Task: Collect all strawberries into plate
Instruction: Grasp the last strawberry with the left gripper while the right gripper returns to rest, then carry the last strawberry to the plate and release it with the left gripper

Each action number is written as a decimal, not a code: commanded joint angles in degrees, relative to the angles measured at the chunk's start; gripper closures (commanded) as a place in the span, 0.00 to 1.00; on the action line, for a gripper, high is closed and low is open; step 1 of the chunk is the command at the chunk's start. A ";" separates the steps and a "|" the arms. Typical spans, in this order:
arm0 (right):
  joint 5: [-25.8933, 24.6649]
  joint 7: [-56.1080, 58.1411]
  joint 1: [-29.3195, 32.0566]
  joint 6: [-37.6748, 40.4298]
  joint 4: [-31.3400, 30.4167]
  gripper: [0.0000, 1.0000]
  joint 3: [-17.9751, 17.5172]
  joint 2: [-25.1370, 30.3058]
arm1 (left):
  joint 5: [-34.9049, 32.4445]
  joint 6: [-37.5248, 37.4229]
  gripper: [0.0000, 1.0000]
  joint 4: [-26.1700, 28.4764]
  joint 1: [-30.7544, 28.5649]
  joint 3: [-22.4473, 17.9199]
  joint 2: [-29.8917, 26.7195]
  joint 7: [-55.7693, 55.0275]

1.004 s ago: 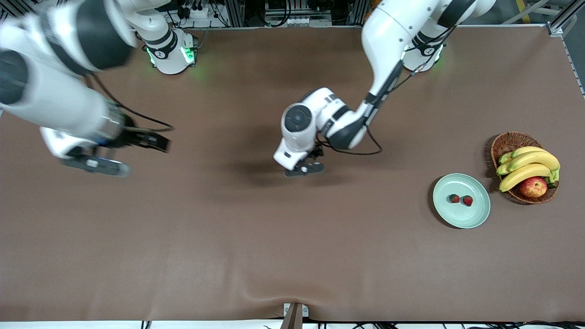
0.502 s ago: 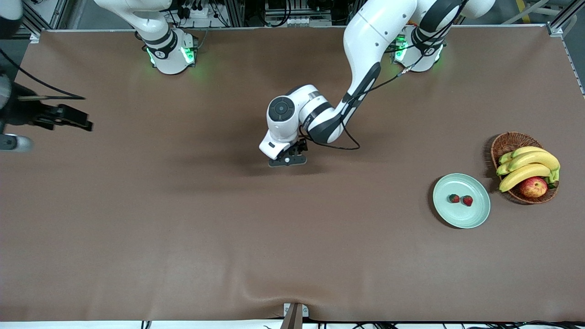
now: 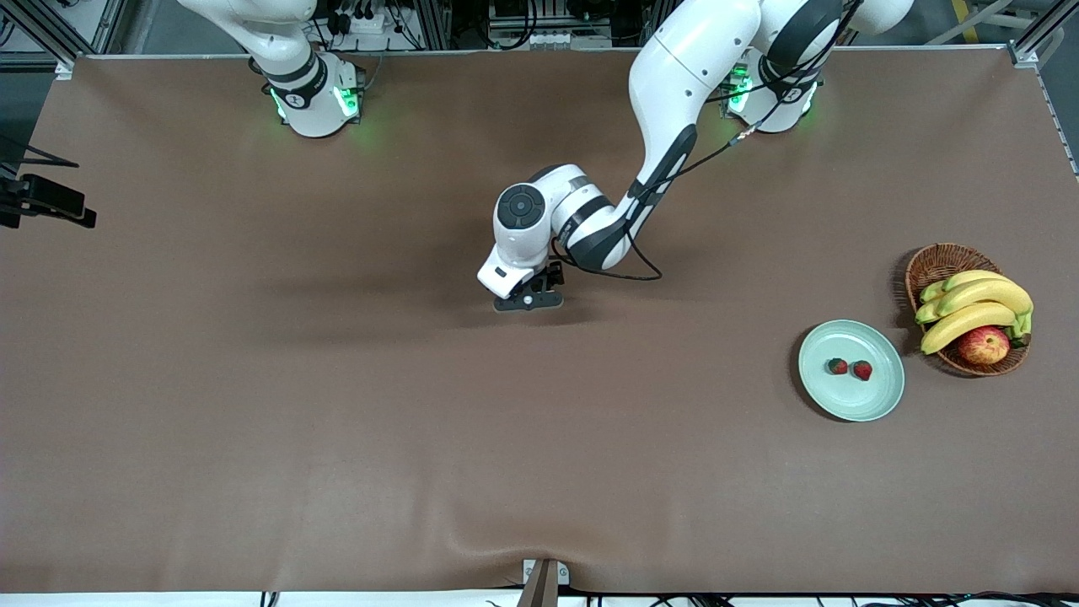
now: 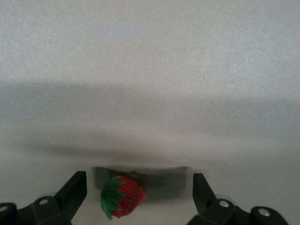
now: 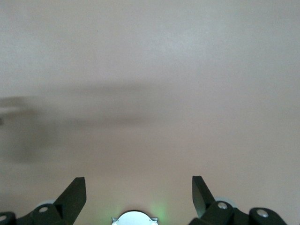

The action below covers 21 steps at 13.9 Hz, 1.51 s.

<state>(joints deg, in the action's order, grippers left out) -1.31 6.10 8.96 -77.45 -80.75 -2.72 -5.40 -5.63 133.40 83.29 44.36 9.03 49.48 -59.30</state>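
Two strawberries (image 3: 850,367) are seen lying side by side, just apart, in the pale green plate (image 3: 877,403), which rests on the brown tabletop (image 3: 337,438) toward the left arm's end. A wicker basket (image 3: 937,261) with bananas (image 3: 974,308) and an apple (image 3: 983,345) is set just beside the plate.

A third strawberry (image 4: 123,196) is found on the tabletop near the middle, well apart from the plate. The left pincer (image 3: 528,300) is lowered over it, released, with its fingers (image 4: 74,191) spread wide. In the left wrist view the berry is seen between the two fingers, close to one of them, its green cap turned toward that finger; whether it is touched cannot be told.

The right pincer (image 5: 136,197) is released as well, its fingers held wide apart over bare tabletop, and nothing is grasped. In the front view only a dark part of that pincer is seen at the right arm's end of the tabletop.
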 commanded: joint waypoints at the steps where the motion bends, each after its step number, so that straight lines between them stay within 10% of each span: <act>1: -1.07 0.41 0.35 -0.34 -4.94 0.00 -0.62 4.43 | -1.49 0.02 0.18 -0.50 0.81 -0.77 0.00 -0.64; 5: -1.07 0.67 0.44 -0.42 -5.64 0.00 -0.62 5.49 | -1.40 -1.03 1.00 -0.32 0.81 -0.77 -0.35 -1.69; 11: -0.63 0.32 0.35 -0.25 -6.61 0.00 -0.71 8.66 | -1.23 -8.05 1.00 -0.32 -1.20 -0.76 -3.76 -1.87; 21: -0.01 0.05 -1.23 0.01 -7.58 0.00 -0.62 9.80 | -4.02 -24.06 1.00 0.91 -36.08 -0.77 -11.08 3.92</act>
<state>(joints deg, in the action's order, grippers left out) -1.26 6.10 8.26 -77.35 -86.56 -3.36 2.44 -6.84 110.66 82.28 11.43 7.32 38.69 -55.96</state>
